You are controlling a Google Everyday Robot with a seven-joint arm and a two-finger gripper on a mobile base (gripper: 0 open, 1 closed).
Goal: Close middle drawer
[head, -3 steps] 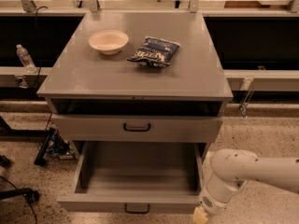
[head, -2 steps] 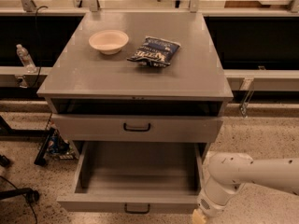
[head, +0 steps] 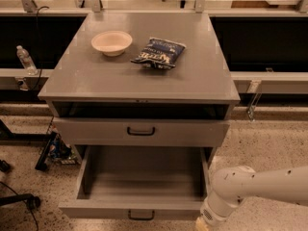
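Observation:
The middle drawer (head: pixel 139 208) is pulled far out at the bottom of the view. It has a low grey front panel, a small black handle (head: pixel 141 215) and a deep, empty tray (head: pixel 142 172). Above it sits the taller-fronted drawer (head: pixel 141 131), pushed in. My white arm (head: pixel 260 186) reaches in from the right. Its gripper (head: pixel 202 223) is at the drawer's front right corner, mostly cut off by the bottom edge of the view. The lowest drawer is out of view.
On the grey cabinet top (head: pixel 96 76) stand a cream bowl (head: pixel 111 42) and a dark chip bag (head: pixel 159 53). A water bottle (head: pixel 24 59) stands on a ledge at the left. Cables and a black stand (head: pixel 53 150) lie on the speckled floor at the left.
My arm has shifted slightly down and left, toward the drawer's front right corner. The drawer has not visibly moved.

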